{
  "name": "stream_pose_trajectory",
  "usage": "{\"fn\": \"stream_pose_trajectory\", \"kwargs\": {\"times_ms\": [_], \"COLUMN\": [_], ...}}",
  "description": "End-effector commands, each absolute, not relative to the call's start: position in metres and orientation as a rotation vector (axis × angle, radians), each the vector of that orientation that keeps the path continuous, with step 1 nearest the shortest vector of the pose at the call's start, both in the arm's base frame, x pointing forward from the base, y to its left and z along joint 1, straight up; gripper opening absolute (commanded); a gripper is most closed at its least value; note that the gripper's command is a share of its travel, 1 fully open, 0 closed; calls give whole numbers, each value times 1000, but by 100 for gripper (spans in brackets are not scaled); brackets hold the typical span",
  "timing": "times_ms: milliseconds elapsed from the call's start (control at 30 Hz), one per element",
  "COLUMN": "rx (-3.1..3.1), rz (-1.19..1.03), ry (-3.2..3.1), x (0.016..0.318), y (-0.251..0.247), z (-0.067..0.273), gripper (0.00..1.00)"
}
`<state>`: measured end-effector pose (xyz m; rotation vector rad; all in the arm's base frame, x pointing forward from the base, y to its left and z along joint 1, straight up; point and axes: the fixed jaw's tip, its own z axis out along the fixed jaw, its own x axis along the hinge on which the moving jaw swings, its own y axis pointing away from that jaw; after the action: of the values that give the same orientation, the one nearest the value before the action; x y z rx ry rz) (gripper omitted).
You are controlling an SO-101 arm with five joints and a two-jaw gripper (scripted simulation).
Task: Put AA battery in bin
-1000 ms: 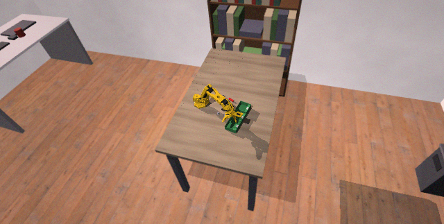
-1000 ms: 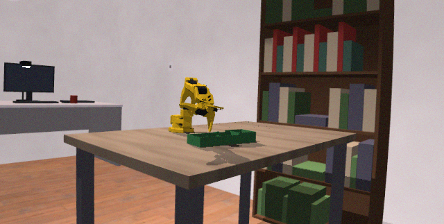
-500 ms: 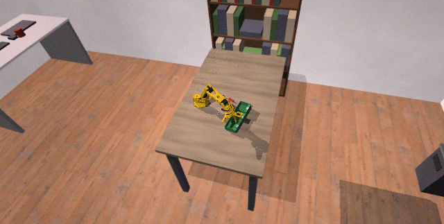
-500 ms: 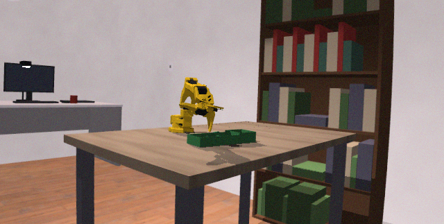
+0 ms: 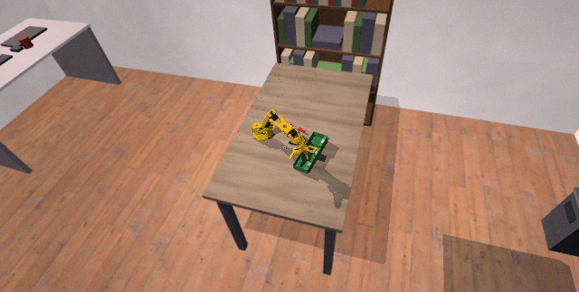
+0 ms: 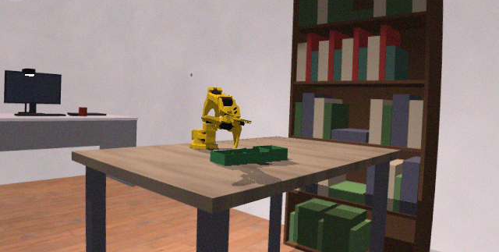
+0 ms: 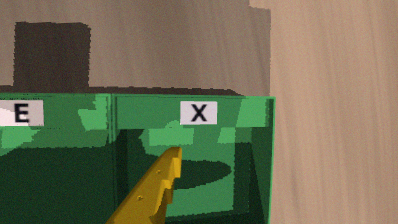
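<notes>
A green row of bins point(image 5: 317, 145) point(image 6: 269, 154) stands on the wooden table point(image 5: 271, 183) point(image 6: 164, 170). In the wrist view the end bin bears a white label X point(image 7: 198, 112) and its neighbour a label E point(image 7: 21, 113). My gripper point(image 5: 304, 151) point(image 6: 237, 136) point(image 7: 176, 156) is open and empty. It hangs just above the X bin point(image 7: 255, 150) point(image 6: 224, 158). One yellow finger reaches over the bin's inside; the other finger is out of view. I see only shadow on the X bin's floor, and the finger hides part of it. I cannot make out any battery.
A small red thing point(image 5: 301, 129) and a tiny grey thing point(image 5: 284, 147) lie on the table beside the arm, too small to name. A bookshelf point(image 5: 332, 16) point(image 6: 362, 88) stands behind the table's far edge. The arm's base point(image 5: 261, 133) point(image 6: 200, 140) sits left of the bins.
</notes>
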<state>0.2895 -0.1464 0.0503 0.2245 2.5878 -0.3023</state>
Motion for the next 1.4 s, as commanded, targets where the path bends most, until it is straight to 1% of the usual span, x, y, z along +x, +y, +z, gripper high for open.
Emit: {"fn": "stream_pose_trajectory", "kwargs": {"times_ms": [0,333,967,1367], "rx": [219,223,289,300], "rz": [-333,-319,-116,-84], "ry": [2530,2533,2587,2606], "x": [295,296,313,313], "y": [-152,-147,-79,-67], "z": [64,64,66,66], "gripper": [100,100,100,100]}}
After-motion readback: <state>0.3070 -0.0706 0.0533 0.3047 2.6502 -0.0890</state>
